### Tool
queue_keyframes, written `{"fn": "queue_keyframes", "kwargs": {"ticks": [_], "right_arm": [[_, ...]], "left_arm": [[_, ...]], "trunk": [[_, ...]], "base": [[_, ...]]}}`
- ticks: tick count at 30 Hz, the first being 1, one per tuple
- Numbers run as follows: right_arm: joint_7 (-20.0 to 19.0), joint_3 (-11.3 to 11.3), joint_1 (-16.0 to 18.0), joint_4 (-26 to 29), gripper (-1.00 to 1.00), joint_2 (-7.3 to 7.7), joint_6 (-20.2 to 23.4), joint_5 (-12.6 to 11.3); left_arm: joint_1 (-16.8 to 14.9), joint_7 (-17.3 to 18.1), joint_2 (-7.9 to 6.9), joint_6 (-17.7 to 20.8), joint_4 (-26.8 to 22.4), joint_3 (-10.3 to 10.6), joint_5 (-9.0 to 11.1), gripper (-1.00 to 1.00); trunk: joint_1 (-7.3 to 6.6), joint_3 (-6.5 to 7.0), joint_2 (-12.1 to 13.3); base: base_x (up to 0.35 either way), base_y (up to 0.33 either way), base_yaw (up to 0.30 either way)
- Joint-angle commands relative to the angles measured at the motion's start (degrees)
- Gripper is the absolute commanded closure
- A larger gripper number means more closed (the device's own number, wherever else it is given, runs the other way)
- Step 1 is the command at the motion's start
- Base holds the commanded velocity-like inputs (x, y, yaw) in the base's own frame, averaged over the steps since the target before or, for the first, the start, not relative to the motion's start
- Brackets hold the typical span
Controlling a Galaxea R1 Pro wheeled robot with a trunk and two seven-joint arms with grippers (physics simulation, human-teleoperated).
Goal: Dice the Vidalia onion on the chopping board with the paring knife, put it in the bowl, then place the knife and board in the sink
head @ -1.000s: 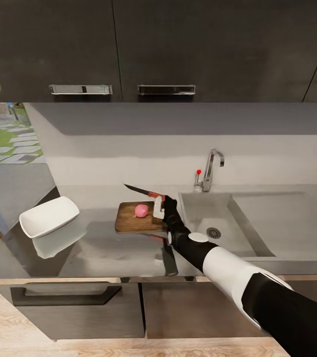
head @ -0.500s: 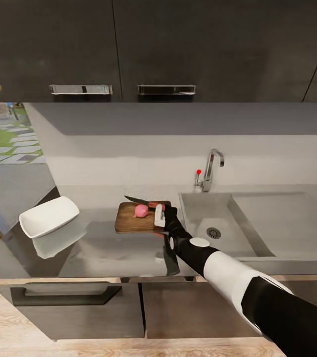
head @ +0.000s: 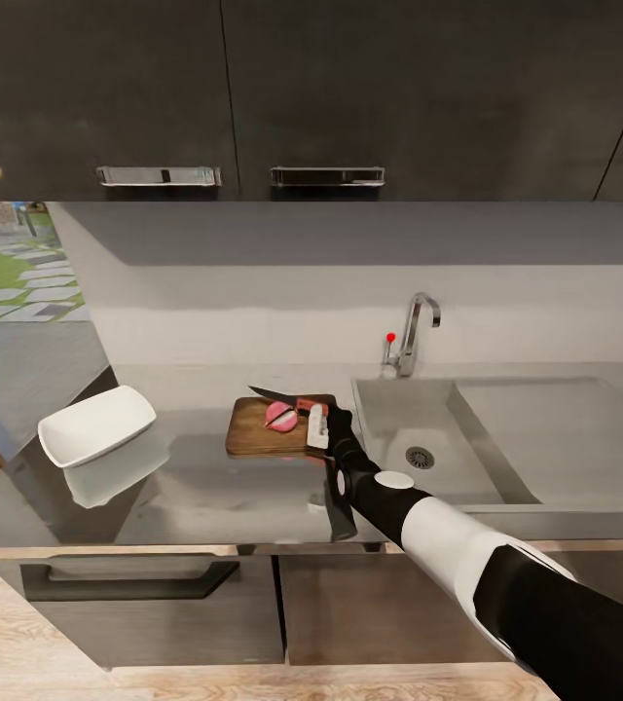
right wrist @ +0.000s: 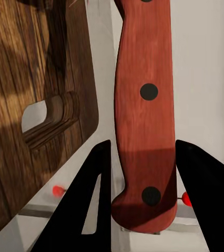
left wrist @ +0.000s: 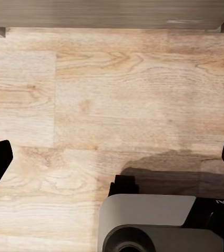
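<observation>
On the brown chopping board (head: 249, 439) lies the pink onion (head: 280, 416), split into two pieces. My right gripper (head: 317, 424) is shut on the paring knife (head: 282, 397) by its red handle (right wrist: 146, 105), over the board's right end. The dark blade lies low across the far side of the onion, pointing left. In the right wrist view the black fingers (right wrist: 93, 199) clamp the handle, and the board's handle hole (right wrist: 38, 116) is beside it. The white bowl (head: 95, 424) stands on the grey countertop (head: 195, 487) at the left. My left gripper (left wrist: 112, 157) hangs open over the wooden floor.
The steel sink (head: 448, 428) with its drain (head: 420, 457) lies right of the board, the faucet (head: 417, 333) behind it. Dark upper cabinets (head: 302, 97) hang overhead. A cabinet drawer with a black bar handle (head: 127, 581) sits below the counter. The robot's base (left wrist: 159, 223) stands on the floor.
The right gripper has brought the knife down from above the board onto the onion. The onion, whole before, now lies in two pieces.
</observation>
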State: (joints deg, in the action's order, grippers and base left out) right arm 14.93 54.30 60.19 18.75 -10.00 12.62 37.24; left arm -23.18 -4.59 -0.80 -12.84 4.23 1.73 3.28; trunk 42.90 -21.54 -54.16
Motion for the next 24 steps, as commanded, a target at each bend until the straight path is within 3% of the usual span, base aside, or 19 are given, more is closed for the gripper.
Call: {"fn": "queue_keyframes", "kwargs": {"ticks": [1,24], "right_arm": [[-2.54,0.98,0.02,-0.12,1.0,0.0,0.33,-0.5],[-2.54,1.02,0.02,-0.12,1.0,0.0,0.38,-0.5]], "left_arm": [[-0.11,-0.03,0.01,-0.44,0.26,0.21,0.33,-1.0],[-0.11,-0.06,0.01,-0.44,0.23,0.21,0.33,-1.0]], "trunk": [[0.01,-0.08,-0.04],[0.01,-0.08,-0.04]], "base": [[0.0,0.0,0.0],[0.0,0.0,0.0]]}}
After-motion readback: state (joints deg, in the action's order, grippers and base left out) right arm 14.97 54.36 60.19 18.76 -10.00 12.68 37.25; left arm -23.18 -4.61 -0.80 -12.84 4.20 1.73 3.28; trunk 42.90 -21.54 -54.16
